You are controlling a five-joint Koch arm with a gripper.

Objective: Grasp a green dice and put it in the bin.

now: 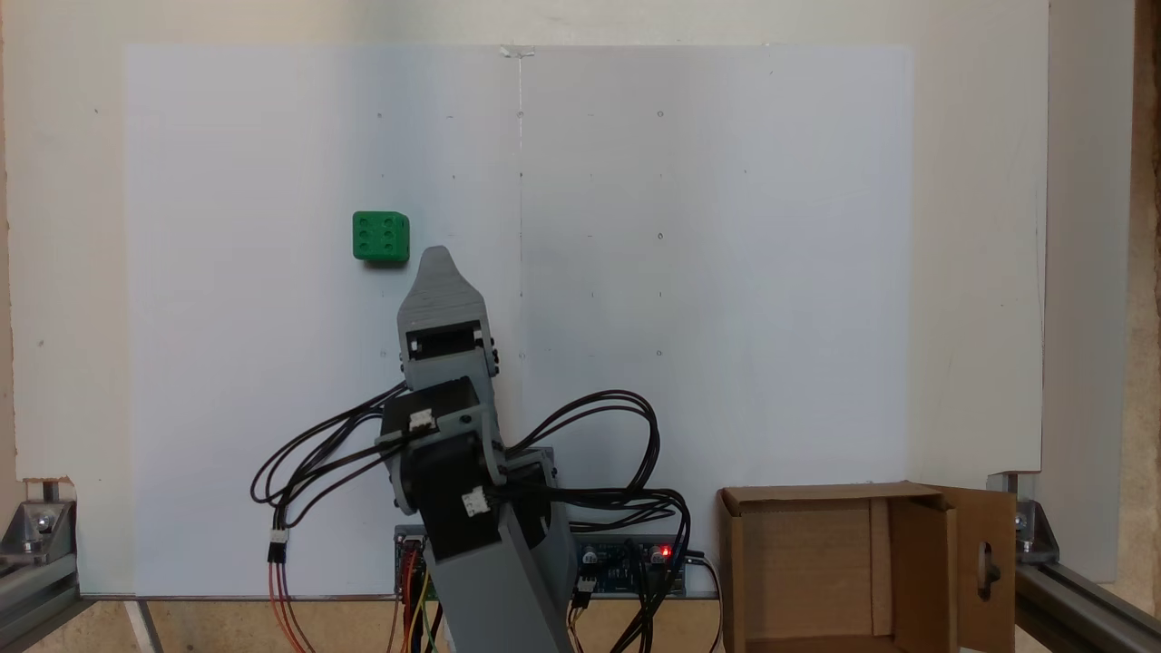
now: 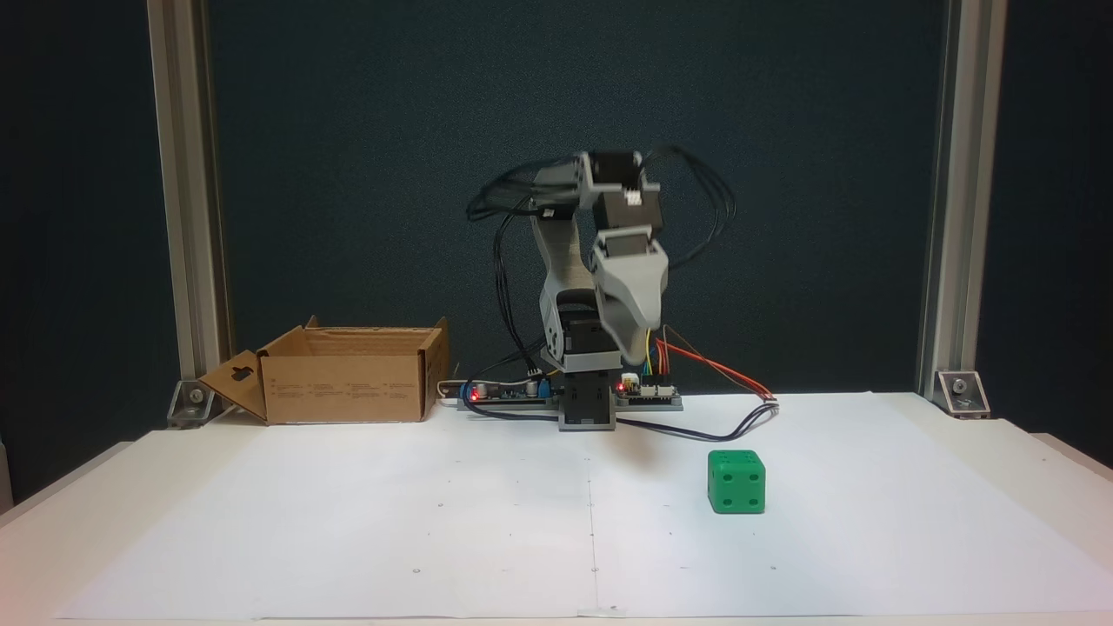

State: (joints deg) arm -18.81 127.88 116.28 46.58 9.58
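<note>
While claw (image 1: pixel 437 258) hangs raised above white paper sheet (image 1: pixel 726 272), jaws are partly open. Green dice (image 1: pixel 381 237) sits alone on sheet, just beyond claw tip, untouched.

Risks as I judge them:
- descent off-centre, tip nudges dice, it skids or rolls
- rounded edges, slip from pinch
- carry to bin (image 1: pixel 816 562) crosses cable loops (image 1: pixel 599 426), snag possible
- bin flap (image 1: pixel 984 562) sticking out, release could catch it

Count: one dice, one bin, one arm.

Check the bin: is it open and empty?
Open and empty: the bin has its flaps spread, bare cardboard inside; the green dice sits on the paper.
</note>
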